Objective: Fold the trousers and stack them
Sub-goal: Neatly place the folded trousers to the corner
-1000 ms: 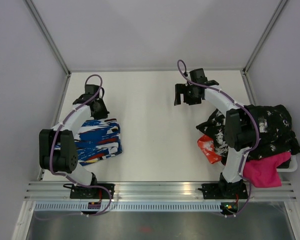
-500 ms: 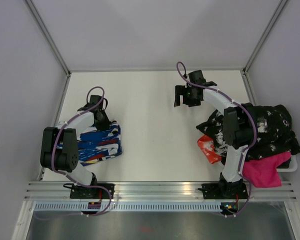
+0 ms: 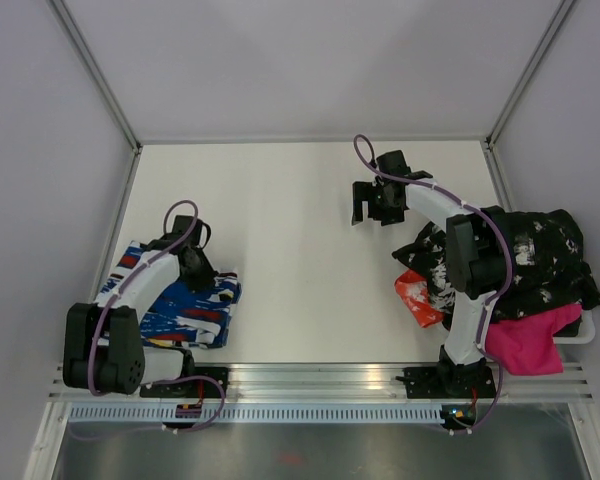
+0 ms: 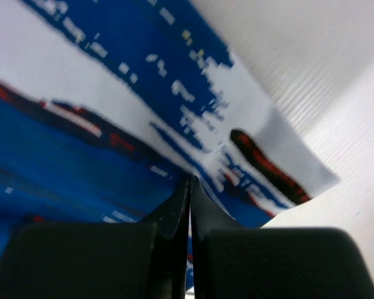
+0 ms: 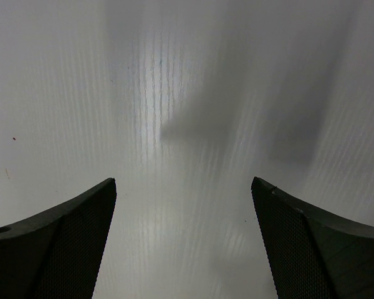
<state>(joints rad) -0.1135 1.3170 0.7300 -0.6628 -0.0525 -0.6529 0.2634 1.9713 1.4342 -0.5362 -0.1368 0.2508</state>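
Showing off white tube links on the left arm and right arm, broken up by chunky black joints. Trailing a purple cable in loops along each. Ending below in black bases, tiny coloured lights glowing. Finishing in black up front: right fingers wearing a fine mesh texture, left fingers looking smooth.

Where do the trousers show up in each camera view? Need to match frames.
Top external: trousers at lower left, partly under the left arm.
Left wrist: they fill the left and centre, just beyond the shut left pincer.
Right wrist: not in view.
Shared landmark: the white table, visible in all three.
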